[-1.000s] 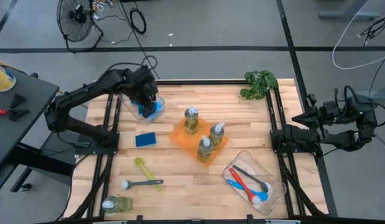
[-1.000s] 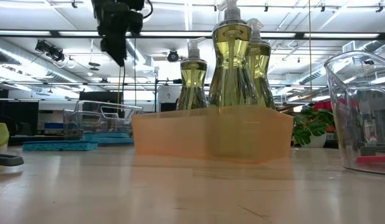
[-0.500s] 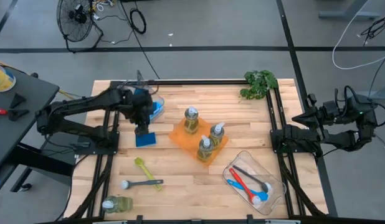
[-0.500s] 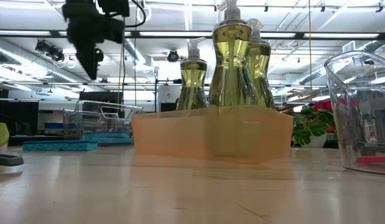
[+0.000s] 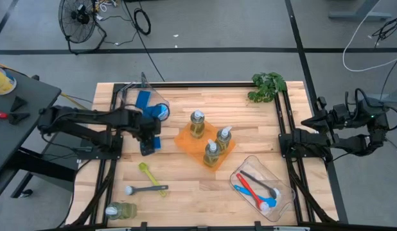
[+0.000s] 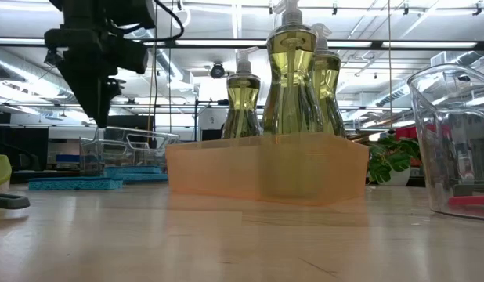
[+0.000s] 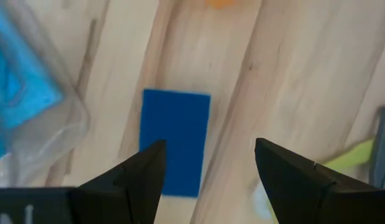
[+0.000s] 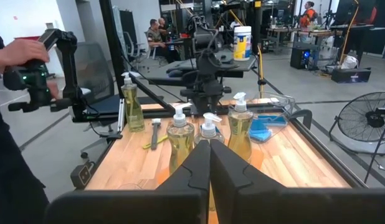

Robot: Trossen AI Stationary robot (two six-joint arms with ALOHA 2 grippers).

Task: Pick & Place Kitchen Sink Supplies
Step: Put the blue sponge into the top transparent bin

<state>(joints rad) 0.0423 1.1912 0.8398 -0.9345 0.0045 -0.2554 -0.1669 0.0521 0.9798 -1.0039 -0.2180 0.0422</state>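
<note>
- Blue sponge (image 7: 174, 140) lies flat on the wooden tabletop (image 5: 185, 179), just beside the clear bin (image 5: 150, 106) at the far left; it is loose and looks to be the next thing to collect.
- Left end effector (image 5: 148, 144) is down low at that sponge with its fingers partly open and nothing gripped between them; the wrist view shows the sponge partly under one fingertip (image 7: 146, 163).
- That clear bin already holds other blue sponges (image 5: 161, 112), so the sponge sorting appears partly done.
- Three pump bottles (image 5: 211, 153) of yellowish soap stand together in the orange tray (image 5: 185, 140) at mid-table, which looks like a finished group.
- A fourth soap bottle (image 5: 120, 210) stands upright at the near left edge, well apart from the tray, not yet placed.
- Second clear bin (image 5: 285, 192) at the near right holds red, blue and dark brushes (image 5: 251, 188).
- Two brushes are left out on the tabletop: a yellow-green brush (image 5: 147, 174) and a grey brush (image 5: 144, 189), both near the left side.
- Right end effector (image 8: 209, 163) waits off the right side of the table, fingers pressed together and empty.
- My judgement: well past halfway, with one sponge, one bottle and two brushes left.
</note>
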